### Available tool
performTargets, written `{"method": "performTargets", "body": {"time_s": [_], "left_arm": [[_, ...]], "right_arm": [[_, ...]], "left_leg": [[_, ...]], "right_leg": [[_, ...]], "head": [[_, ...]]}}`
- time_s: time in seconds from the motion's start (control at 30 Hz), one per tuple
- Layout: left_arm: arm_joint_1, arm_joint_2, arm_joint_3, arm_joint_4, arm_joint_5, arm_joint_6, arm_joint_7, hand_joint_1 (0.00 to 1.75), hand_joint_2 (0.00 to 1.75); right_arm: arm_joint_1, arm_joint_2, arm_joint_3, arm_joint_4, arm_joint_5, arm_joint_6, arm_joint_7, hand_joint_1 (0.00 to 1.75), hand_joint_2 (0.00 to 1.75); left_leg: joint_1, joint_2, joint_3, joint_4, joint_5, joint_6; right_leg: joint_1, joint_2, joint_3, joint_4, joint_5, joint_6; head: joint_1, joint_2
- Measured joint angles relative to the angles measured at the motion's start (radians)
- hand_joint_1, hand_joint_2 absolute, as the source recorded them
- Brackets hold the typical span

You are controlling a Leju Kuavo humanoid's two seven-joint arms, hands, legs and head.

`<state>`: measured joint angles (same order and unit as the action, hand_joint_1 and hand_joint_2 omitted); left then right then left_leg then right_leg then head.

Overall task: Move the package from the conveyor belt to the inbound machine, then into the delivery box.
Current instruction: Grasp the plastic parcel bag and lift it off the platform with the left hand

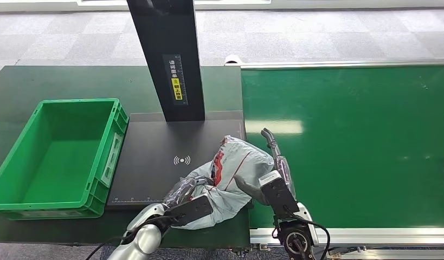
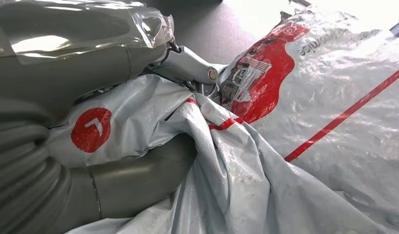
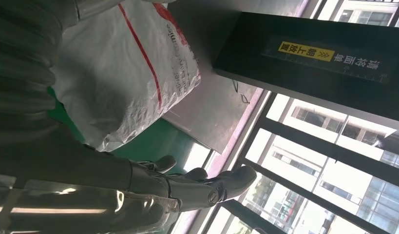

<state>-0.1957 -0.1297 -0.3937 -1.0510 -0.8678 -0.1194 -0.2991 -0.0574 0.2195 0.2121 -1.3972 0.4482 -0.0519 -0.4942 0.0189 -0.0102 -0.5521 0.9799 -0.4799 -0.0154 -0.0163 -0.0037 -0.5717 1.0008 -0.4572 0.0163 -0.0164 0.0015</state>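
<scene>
The package [image 1: 237,162] is a crumpled grey plastic mailer with red print. It is held up over the front right corner of the black inbound machine plate [image 1: 152,146], by the edge of the green conveyor belt [image 1: 360,141]. My left hand [image 1: 182,205] grips the package's near left corner; in the left wrist view a fold of the package [image 2: 309,126] is pinched between thumb and fingers [image 2: 90,53]. My right hand [image 1: 271,176] rests against the package's right side with its fingers [image 3: 207,190] stretched out straight past the package [image 3: 124,73].
A green delivery box [image 1: 78,102] stands empty to the left of the plate. The machine's black column [image 1: 165,54] with a yellow label rises behind the plate's middle. The belt's metal rail [image 1: 371,234] runs along the near edge.
</scene>
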Motion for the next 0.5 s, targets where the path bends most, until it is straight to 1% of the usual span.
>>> {"method": "performTargets", "body": {"time_s": [0.1, 0.17, 0.23, 0.37, 0.43, 0.5], "left_arm": [[0.012, 0.000, 0.002, -0.013, 0.043, 0.046, -0.052, 1.75, 1.75], [0.021, -0.002, 0.010, -0.032, 0.087, 0.113, -0.100, 1.75, 1.75], [0.030, -0.008, 0.029, -0.065, 0.143, 0.193, -0.148, 1.75, 1.75], [0.050, -0.023, 0.083, -0.159, 0.257, 0.344, -0.216, 1.75, 1.75], [0.064, -0.029, 0.110, -0.211, 0.297, 0.405, -0.240, 1.75, 1.75], [0.076, -0.034, 0.137, -0.257, 0.339, 0.446, -0.258, 1.75, 1.75]], "right_arm": [[0.002, 0.002, -0.010, 0.000, -0.065, 0.049, -0.020, 0.00, 1.75], [0.004, 0.005, -0.021, 0.000, -0.126, 0.093, -0.034, 0.00, 1.75], [0.006, 0.007, -0.032, 0.000, -0.160, 0.116, -0.041, 0.00, 1.75], [0.004, 0.010, -0.047, 0.006, -0.184, 0.134, -0.047, 0.00, 1.75], [0.000, 0.011, -0.050, 0.015, -0.193, 0.137, -0.049, 0.00, 1.75], [-0.005, 0.012, -0.051, 0.026, -0.201, 0.138, -0.051, 0.00, 1.75]], "left_leg": [[0.000, 0.000, -0.001, 0.000, 0.000, 0.000], [0.000, 0.000, -0.002, 0.000, 0.000, 0.000], [0.000, 0.001, -0.003, 0.000, 0.000, 0.000], [0.000, 0.001, -0.005, 0.000, 0.000, 0.000], [0.000, 0.001, -0.006, 0.000, 0.000, 0.000], [0.000, 0.001, -0.006, 0.000, 0.000, 0.000]], "right_leg": [[0.000, 0.001, -0.002, 0.000, 0.000, 0.000], [0.000, 0.001, -0.003, 0.000, 0.000, 0.000], [0.000, 0.001, -0.004, 0.000, 0.000, 0.000], [0.000, 0.001, -0.005, 0.000, 0.000, 0.000], [0.000, 0.001, -0.006, 0.000, 0.000, 0.000], [0.000, 0.001, -0.006, 0.000, 0.000, 0.000]], "head": [[0.000, 0.000], [0.000, 0.000], [0.000, 0.000], [0.000, 0.000], [0.000, 0.000], [0.000, 0.000]]}}
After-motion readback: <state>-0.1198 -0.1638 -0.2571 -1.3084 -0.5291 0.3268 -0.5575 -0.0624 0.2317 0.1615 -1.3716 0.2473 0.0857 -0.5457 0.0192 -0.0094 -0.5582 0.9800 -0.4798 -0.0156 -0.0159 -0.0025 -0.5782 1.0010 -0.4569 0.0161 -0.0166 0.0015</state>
